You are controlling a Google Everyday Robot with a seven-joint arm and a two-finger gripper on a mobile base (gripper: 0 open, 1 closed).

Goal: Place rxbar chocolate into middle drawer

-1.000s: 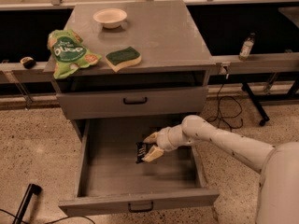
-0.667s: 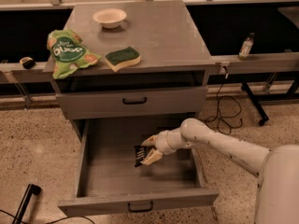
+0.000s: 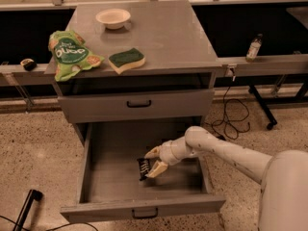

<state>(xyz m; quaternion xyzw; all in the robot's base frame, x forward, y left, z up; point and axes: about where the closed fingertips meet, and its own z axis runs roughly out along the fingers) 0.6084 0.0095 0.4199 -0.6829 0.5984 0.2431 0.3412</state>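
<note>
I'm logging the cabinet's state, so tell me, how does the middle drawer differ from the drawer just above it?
The middle drawer is pulled right out, its inside showing; the upper drawer is shut, with only its front visible. The middle drawer has the gripper inside it, holding the rxbar chocolate; the arm is not at the upper drawer. Both are grey, with a small dark pull handle at the centre.

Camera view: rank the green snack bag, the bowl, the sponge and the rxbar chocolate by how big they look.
1. green snack bag
2. bowl and sponge: look about alike, left unranked
3. rxbar chocolate: smallest, at the end effector inside the open middle drawer
</note>
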